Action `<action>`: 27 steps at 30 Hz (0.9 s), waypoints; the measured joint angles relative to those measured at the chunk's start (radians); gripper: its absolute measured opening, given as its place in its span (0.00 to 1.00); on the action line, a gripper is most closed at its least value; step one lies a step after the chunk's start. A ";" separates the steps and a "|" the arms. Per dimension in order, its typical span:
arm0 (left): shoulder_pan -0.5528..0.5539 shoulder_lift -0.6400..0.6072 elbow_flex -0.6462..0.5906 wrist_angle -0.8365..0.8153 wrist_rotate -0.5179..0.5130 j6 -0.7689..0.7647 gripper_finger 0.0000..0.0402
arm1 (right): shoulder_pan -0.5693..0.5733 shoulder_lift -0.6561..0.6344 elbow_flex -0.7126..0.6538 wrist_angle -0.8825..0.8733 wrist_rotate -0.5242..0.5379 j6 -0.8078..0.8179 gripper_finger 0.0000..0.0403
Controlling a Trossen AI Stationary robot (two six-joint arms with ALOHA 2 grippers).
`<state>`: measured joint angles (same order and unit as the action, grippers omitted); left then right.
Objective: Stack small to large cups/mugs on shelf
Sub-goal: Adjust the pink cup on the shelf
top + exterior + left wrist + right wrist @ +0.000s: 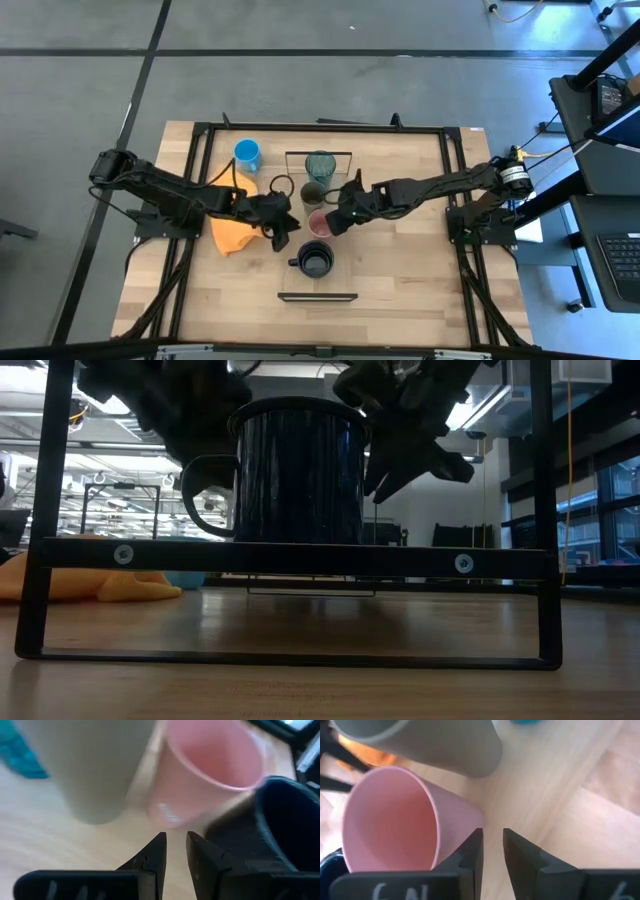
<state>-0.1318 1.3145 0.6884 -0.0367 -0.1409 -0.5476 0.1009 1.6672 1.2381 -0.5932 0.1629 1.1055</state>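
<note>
The shelf (318,290) runs from the table's far side to its near side. On it stand in a row the teal tumbler (320,165), the olive-green cup (312,193), the pink cup (320,222) and the black mug (316,260). The blue mug (247,153) stands on the table at the far left. My left gripper (287,237) is left of the pink cup (210,775), its fingers nearly together and empty. My right gripper (340,215) is at the pink cup's right side (395,820), its fingers also nearly together. My right gripper comes slanting down from the table's right. The outer side of one finger (470,845) stands right against the pink cup's lower wall (462,817). I cannot tell whether it touches. The cup stands upright on the shelf.
An orange cloth (232,232) lies on the table under my left arm, left of the shelf. The black metal frame (300,550) at the shelf's near end stands in front of the black mug (300,470). Bare wood lies near the table's front edge.
</note>
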 joint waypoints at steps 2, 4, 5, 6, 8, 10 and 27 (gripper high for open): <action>-0.018 0.001 0.000 0.032 -0.020 0.000 0.17 | 0.011 0.000 0.000 -0.012 0.007 0.018 0.19; -0.019 0.006 0.000 0.076 -0.033 0.000 0.17 | 0.023 0.000 0.000 -0.015 0.010 0.037 0.19; -0.015 0.009 0.000 0.090 -0.033 -0.001 0.17 | 0.028 0.000 0.000 -0.014 0.010 0.045 0.19; -0.012 0.011 0.000 0.094 -0.031 -0.001 0.17 | 0.032 0.000 0.000 -0.013 0.011 0.056 0.19; -0.005 0.015 0.000 0.116 -0.025 -0.001 0.17 | 0.043 0.000 0.000 -0.013 0.011 0.072 0.19; 0.002 0.025 0.001 0.113 -0.023 -0.001 0.17 | 0.051 0.000 0.000 -0.013 0.011 0.085 0.19; 0.000 0.142 -0.001 0.230 0.064 -0.020 0.17 | 0.086 -0.001 0.000 0.060 0.034 0.152 0.19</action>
<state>-0.1316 1.4569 0.6872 0.1931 -0.0773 -0.5674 0.1871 1.6665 1.2377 -0.5331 0.1971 1.2572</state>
